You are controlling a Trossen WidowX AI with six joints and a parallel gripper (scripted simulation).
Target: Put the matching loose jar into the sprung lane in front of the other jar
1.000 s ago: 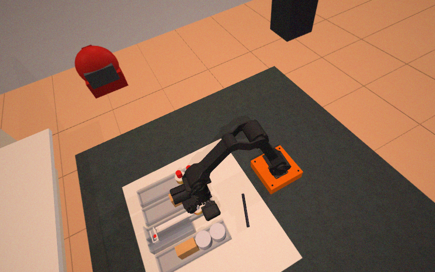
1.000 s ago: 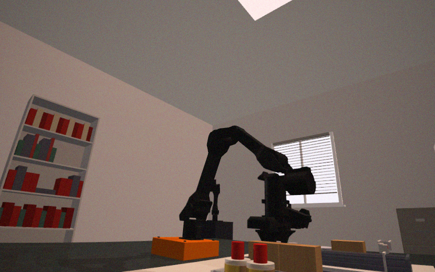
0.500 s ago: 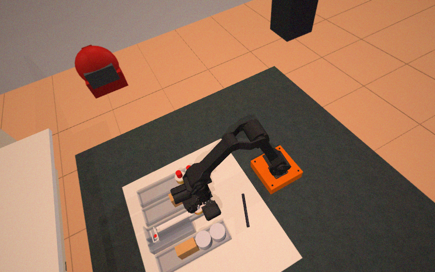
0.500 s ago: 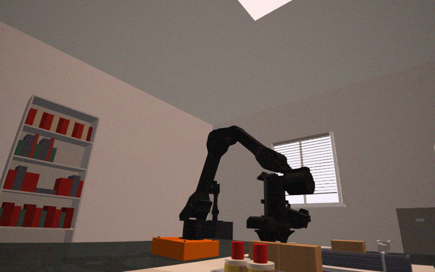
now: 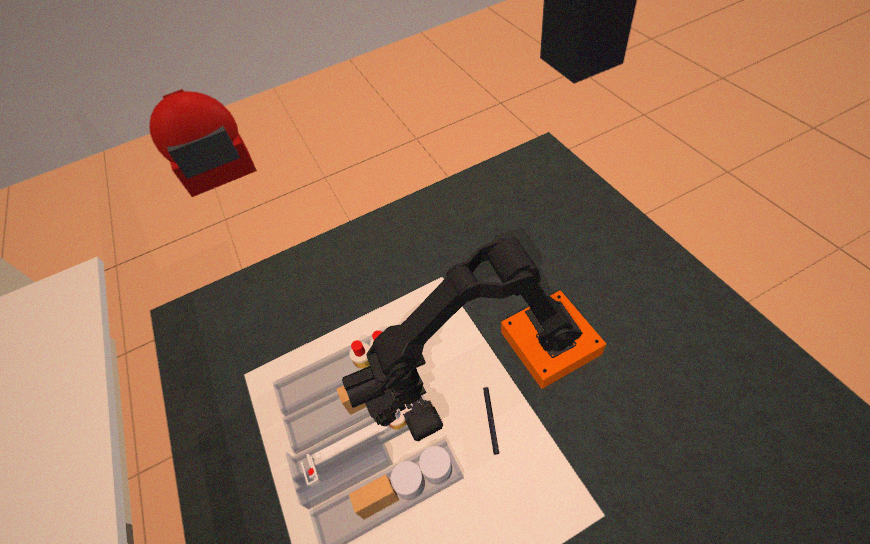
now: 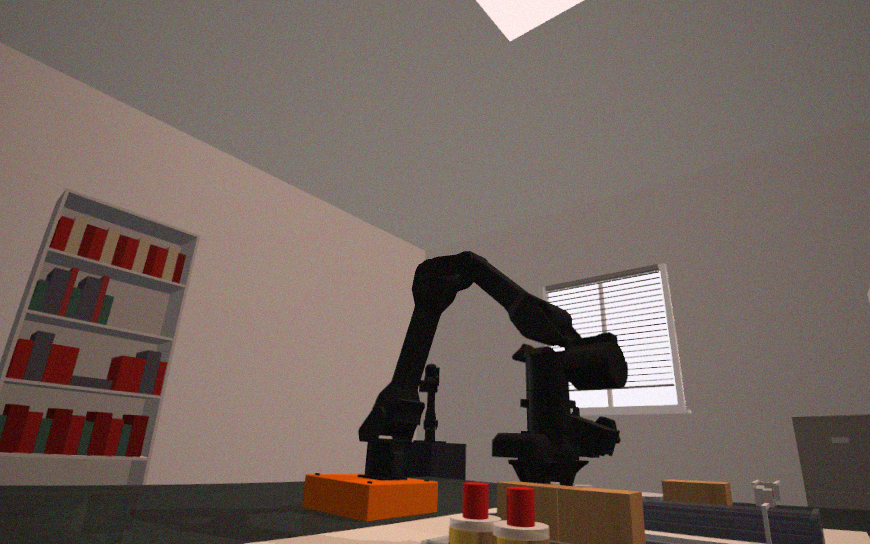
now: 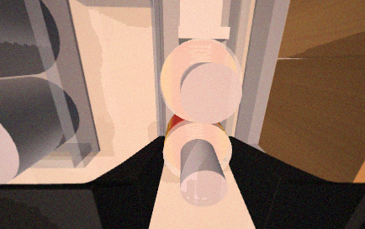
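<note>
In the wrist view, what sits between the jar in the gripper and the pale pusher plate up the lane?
The wrist view shows the other jar there: it stands in the lane between the held jar and the pusher plate, seemingly against both. The gripper is shut on the held jar.

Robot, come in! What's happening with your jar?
Gripper shut on new jar. Old jar directly ahead, touching, against pusher plate. Nothing blocking.

Top high overhead, exterior low tabletop, wrist close
</note>
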